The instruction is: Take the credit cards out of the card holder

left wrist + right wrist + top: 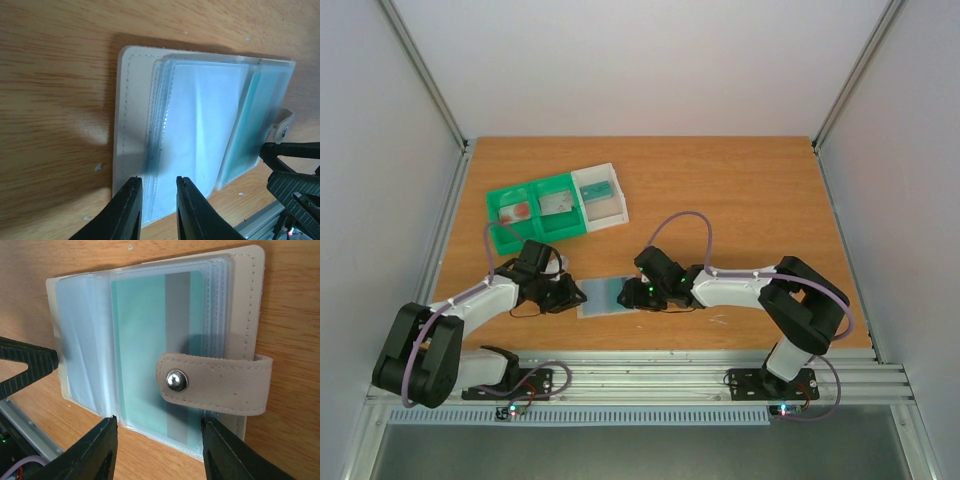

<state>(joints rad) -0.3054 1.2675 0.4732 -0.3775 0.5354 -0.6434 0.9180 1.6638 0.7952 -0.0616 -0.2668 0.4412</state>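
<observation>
Your left jaws stand narrowly parted over one edge of the open card holder (610, 297), by the near edge of the bench (740, 190); your right jaws gape astride its teal credit card (142, 340) and snap tab (220, 385).

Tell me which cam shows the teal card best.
Right wrist: the teal card fills the middle of the frame inside the open card holder, with only the snap tab crossing it. Left wrist shows just a teal strip behind cloudy sleeves. Top external shows the card holder small, with the teal card just a small patch.
</observation>
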